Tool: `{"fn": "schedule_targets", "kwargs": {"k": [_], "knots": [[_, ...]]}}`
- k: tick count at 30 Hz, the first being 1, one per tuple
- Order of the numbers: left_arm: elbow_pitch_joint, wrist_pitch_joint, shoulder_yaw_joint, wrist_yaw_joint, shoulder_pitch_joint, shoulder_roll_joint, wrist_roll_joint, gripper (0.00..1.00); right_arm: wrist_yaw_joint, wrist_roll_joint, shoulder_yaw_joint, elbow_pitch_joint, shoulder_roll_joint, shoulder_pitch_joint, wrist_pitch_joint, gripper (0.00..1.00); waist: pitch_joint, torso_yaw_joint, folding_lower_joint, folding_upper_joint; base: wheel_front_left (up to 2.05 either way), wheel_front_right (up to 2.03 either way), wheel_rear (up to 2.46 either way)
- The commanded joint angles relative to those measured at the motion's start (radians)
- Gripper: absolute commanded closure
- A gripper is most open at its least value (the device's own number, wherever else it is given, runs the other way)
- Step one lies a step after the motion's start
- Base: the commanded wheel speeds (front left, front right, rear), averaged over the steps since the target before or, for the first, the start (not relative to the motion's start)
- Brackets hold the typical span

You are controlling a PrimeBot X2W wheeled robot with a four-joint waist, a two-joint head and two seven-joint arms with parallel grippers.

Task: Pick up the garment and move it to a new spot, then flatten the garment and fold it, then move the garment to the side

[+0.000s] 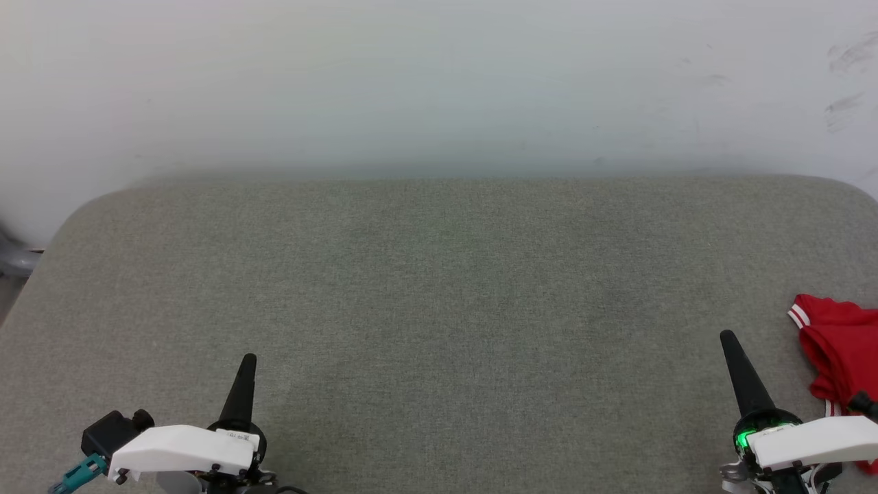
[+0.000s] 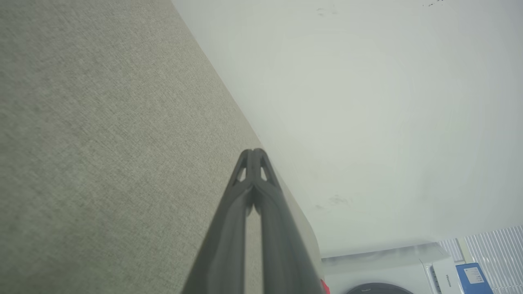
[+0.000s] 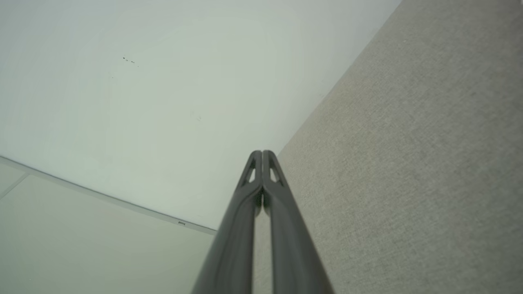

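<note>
The garment (image 1: 840,346) is a crumpled red shirt with red-and-white stripe trim, lying at the right edge of the grey padded table (image 1: 439,288) and cut off by the head view's border. My right gripper (image 1: 728,337) stands shut and empty just left of it, without touching it. At the lower left my left gripper (image 1: 250,359) is also shut with nothing held, far from the garment. In each wrist view the two dark fingers meet at the tips: left gripper (image 2: 253,152), right gripper (image 3: 262,152). A sliver of red garment (image 2: 325,286) peeks beside the left fingers.
A white wall (image 1: 439,82) rises right behind the table's far edge. A grey object (image 1: 14,259) pokes in past the table's left corner. A white washing machine (image 2: 392,269) and a blue box (image 2: 474,277) stand beyond the table in the left wrist view.
</note>
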Motion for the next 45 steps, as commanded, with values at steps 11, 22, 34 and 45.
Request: {"fn": "schedule_targets", "kwargs": {"k": [11,22,34,45], "knots": [[-0.001,0.03,0.021,-0.012,-0.035,-0.008,-0.112,1.0,0.0,0.122,-0.003,0.028,-0.007,-0.042,0.009,1.0,0.005,-0.001,-0.0001,-0.0001,0.0,0.0,0.0],[0.003,0.054,0.036,-0.019,-0.045,-0.013,-0.206,1.0,0.0,0.222,-0.006,0.057,-0.006,-0.064,0.016,1.0,0.011,-0.002,-0.0001,-0.0001,0.0,0.0,0.0],[0.006,0.08,0.049,-0.027,-0.054,-0.02,-0.297,1.0,0.0,0.319,-0.008,0.086,-0.004,-0.084,0.023,1.0,0.016,-0.003,-0.0001,-0.0001,0.0,0.0,0.0],[0.009,0.1,0.061,-0.031,-0.063,-0.025,-0.375,1.0,0.0,0.402,-0.01,0.11,-0.003,-0.099,0.028,1.0,0.022,-0.003,-0.0001,-0.0001,0.0,0.0,0.0]]}}
